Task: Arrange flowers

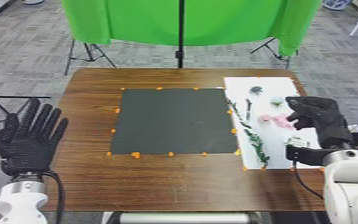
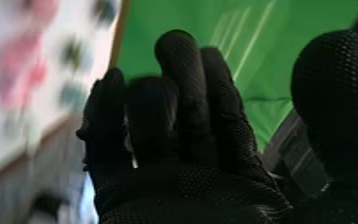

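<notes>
Left robot hand (image 1: 26, 147) spread, left of bench (image 1: 158, 190); right robot hand (image 1: 322, 120) loosely extended, thumb apart, over white sheet (image 1: 284, 159). Pink flowers (image 1: 283, 121), dark flower (image 1: 256, 90), leafy green stem (image 1: 256, 145) lie on sheet.

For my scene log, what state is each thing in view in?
Left hand: open
Right hand: open, empty
White sheet: spread flat
Dark mat: spread flat
Pink flowers: lying on the sheet
Pale green flower: lying there
Dark flower: lying there
Leafy stem: lying there

Bright overhead—wrist view blurred
</notes>
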`<state>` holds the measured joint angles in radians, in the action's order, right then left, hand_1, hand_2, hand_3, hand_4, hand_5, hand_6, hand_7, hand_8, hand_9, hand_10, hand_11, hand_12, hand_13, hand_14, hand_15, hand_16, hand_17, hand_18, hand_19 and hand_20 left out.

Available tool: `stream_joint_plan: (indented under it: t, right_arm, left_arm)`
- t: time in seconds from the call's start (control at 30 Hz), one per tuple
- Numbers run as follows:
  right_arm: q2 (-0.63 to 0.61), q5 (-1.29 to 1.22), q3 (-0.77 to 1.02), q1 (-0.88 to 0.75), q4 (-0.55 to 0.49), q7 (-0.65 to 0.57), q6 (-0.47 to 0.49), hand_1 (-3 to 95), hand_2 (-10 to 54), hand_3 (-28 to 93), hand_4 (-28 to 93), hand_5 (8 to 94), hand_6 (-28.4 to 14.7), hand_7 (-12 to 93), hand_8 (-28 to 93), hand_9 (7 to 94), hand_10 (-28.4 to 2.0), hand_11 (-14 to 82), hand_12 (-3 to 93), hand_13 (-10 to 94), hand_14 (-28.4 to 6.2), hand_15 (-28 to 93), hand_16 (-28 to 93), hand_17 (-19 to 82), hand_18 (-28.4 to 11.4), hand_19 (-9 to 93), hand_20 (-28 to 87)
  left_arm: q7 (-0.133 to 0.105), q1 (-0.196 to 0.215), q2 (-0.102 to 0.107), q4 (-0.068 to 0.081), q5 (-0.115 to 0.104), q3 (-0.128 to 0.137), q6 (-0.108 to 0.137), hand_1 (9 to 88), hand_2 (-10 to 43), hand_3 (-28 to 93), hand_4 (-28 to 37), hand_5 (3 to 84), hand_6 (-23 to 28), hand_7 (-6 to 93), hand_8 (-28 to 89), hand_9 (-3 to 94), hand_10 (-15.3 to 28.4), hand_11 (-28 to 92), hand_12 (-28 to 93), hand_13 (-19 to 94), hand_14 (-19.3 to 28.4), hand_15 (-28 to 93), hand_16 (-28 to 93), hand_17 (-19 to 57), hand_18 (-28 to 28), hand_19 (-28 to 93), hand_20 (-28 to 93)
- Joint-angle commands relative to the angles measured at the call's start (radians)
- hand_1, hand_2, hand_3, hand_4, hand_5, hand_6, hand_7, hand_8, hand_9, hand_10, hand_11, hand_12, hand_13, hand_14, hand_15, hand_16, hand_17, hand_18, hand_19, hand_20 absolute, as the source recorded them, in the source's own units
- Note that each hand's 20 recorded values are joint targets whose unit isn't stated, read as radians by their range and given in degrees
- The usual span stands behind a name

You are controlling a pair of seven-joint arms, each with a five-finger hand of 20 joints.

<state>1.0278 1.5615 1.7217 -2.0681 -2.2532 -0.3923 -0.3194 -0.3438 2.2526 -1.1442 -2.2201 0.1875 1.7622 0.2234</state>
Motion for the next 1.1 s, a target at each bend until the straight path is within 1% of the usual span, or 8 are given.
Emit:
stream_joint_plan:
  t: [0.03, 0.5, 0.57, 0.77, 0.93, 1.0, 1.07, 1.1]
  right_arm:
    - [-0.035, 0.466, -0.103, 0.038, -0.004, -0.245, 0.073, 36.7, -9.5, 70, -28, 68.4, -3.4, 16, -12, 68.4, -14.7, 55.3, 33.9, 65, -13.8, 84, 36, 29, -24.4, 85, 44]
    - [-0.047, 0.804, -0.269, 0.046, 0.060, -0.316, 0.207, 47.0, -9.5, 52, -28, 66.5, -3.7, 17, -13, 65.8, -15.2, 51.4, 32.1, 62, -14.1, 82, 37, 28, -24.7, 83, 43]
    - [-0.050, 0.848, -0.297, 0.058, 0.078, -0.330, 0.236, 50.4, -9.5, 45, -28, 66.4, -3.7, 17, -12, 65.7, -15.5, 51.1, 32.0, 62, -14.2, 82, 37, 28, -24.8, 83, 43]
    - [-0.063, 0.873, -0.356, 0.098, 0.116, -0.360, 0.262, 62.2, -9.5, 20, -28, 68.1, -3.5, 19, -13, 66.2, -15.8, 52.1, 32.5, 63, -14.3, 82, 36, 28, -25.4, 84, 42]
    - [-0.065, 0.889, -0.394, 0.122, 0.141, -0.371, 0.277, 64.4, -9.5, 13, -22, 68.8, -3.0, 22, -13, 66.5, -16.1, 52.1, 32.5, 64, -14.2, 82, 36, 29, -25.6, 84, 42]
    - [-0.062, 0.861, -0.406, 0.136, 0.146, -0.381, 0.309, 64.2, -9.5, 14, -22, 69.1, -2.8, 22, -13, 66.6, -16.0, 52.2, 32.5, 64, -14.2, 82, 36, 29, -25.7, 84, 42]
    - [-0.060, 0.834, -0.419, 0.148, 0.153, -0.394, 0.337, 49.0, -9.5, 54, -27, 70.4, -2.5, 25, -14, 67.6, -15.8, 53.4, 33.4, 64, -14.0, 82, 36, 29, -25.9, 85, 41]
    - [-0.060, 0.843, -0.428, 0.153, 0.160, -0.394, 0.344, 47.1, -9.5, 61, -28, 71.0, -2.4, 25, -13, 68.1, -15.6, 54.4, 33.9, 65, -14.0, 82, 36, 30, -26.0, 85, 42]
  left_arm:
    - [0.005, 0.011, -0.009, 0.001, -0.006, 0.000, -0.001, 22.5, 14.0, 76, -28.3, 38.7, 5.2, 8.0, -8, 31.4, 10.9, 11, 8, 24, 9.0, 13, -4, -2.8, 10.1, 17, 12]
    - [0.011, 0.009, -0.007, 0.003, -0.013, -0.003, 0.001, 22.5, 14.6, 76, -28.3, 39.9, 5.9, 8.3, -8, 32.7, 11.7, 12, 9, 25, 9.1, 14, -4, -2.9, 10.4, 18, 13]
    - [0.011, 0.009, -0.005, 0.003, -0.034, -0.003, -0.003, 22.5, 14.7, 76, -28.3, 40.0, 5.9, 8.4, -8, 32.7, 11.7, 12, 9, 25, 9.1, 14, -4, -2.9, 10.4, 18, 13]
    - [0.007, 0.013, 0.002, 0.002, -0.025, -0.001, -0.006, 22.5, 14.9, 76, -28.3, 40.1, 5.9, 8.5, -8, 32.8, 11.7, 12, 9, 25, 9.2, 14, -4, -2.8, 10.4, 18, 13]
    - [0.005, 0.018, 0.005, 0.001, -0.028, 0.001, -0.004, 22.5, 15.0, 76, -28.3, 40.1, 5.9, 8.6, -8, 32.9, 11.7, 12, 9, 25, 9.2, 15, -5, -2.8, 10.4, 18, 13]
    - [0.008, 0.019, 0.004, 0.001, -0.028, 0.001, -0.002, 22.6, 15.1, 76, -28.3, 40.2, 5.9, 8.6, -8, 32.9, 11.7, 12, 9, 25, 9.2, 15, -5, -2.8, 10.4, 18, 13]
    - [0.010, 0.020, 0.004, 0.002, -0.027, -0.001, -0.004, 22.6, 15.1, 76, -28.3, 40.1, 5.9, 8.6, -8, 32.9, 11.7, 12, 9, 25, 9.2, 15, -5, -2.8, 10.4, 18, 13]
    - [0.010, 0.021, 0.004, 0.002, -0.028, -0.001, -0.007, 22.6, 15.1, 76, -28.3, 40.1, 5.9, 8.6, -8, 32.9, 11.7, 12, 9, 25, 9.2, 15, -5, -2.9, 10.4, 18, 13]
